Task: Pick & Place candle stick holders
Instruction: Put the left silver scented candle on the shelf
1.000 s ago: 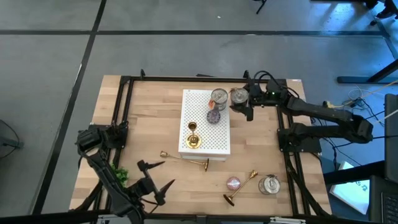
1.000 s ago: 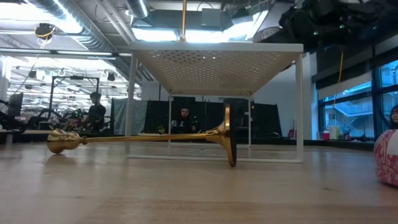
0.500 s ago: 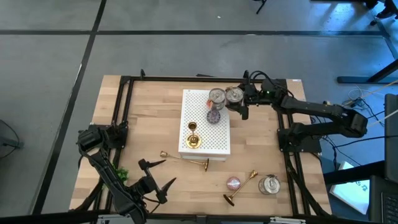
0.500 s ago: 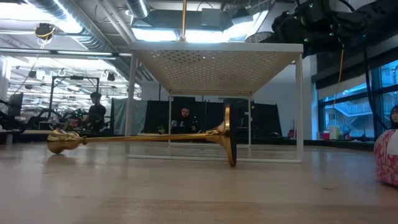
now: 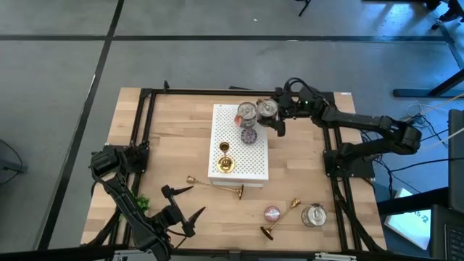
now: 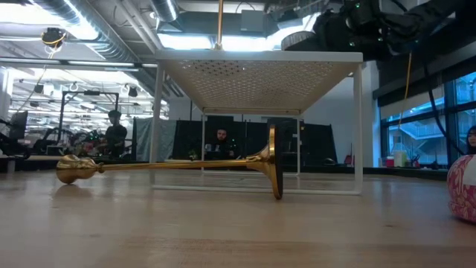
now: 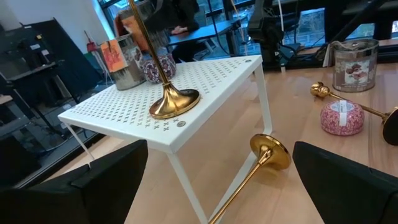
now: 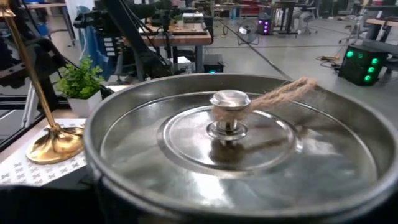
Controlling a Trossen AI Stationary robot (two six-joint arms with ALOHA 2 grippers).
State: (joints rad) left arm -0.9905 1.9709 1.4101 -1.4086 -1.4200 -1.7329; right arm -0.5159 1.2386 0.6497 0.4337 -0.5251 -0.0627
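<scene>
One gold candle stick holder [image 5: 225, 161] stands upright by its round base on the white perforated rack [image 5: 255, 168]. A second holder [image 5: 217, 186] lies on its side on the table in front of the rack, also seen in the low view [image 6: 171, 165]. A third holder [image 5: 281, 217] lies at the near right. My right gripper [image 5: 277, 111] is shut on a round silver tin [image 5: 267, 109] over the rack's far right corner. My left gripper [image 5: 181, 206] is open and empty near the table's near edge, its fingers wide apart in the left wrist view [image 7: 217, 186]. My right gripper holds the silver tin from the table's right side, about level. The tin hides the fingers in the right wrist view, which shows the lid's knob with twine [image 8: 229, 102]. The tin sits upright, lid up, just above the rack top [image 6: 297, 41].
A second silver tin [image 5: 247, 112] and a purple disc [image 5: 249, 135] sit on the rack's far part. A pink disc [image 5: 272, 213] and another tin [image 5: 314, 215] lie at the near right. Black frame rails [image 5: 145, 130] edge the table.
My right gripper has carried the silver tin toward the table's left edge, from beside the rack's far right corner to over that corner, next to the other tin. The tin has stayed upright.
</scene>
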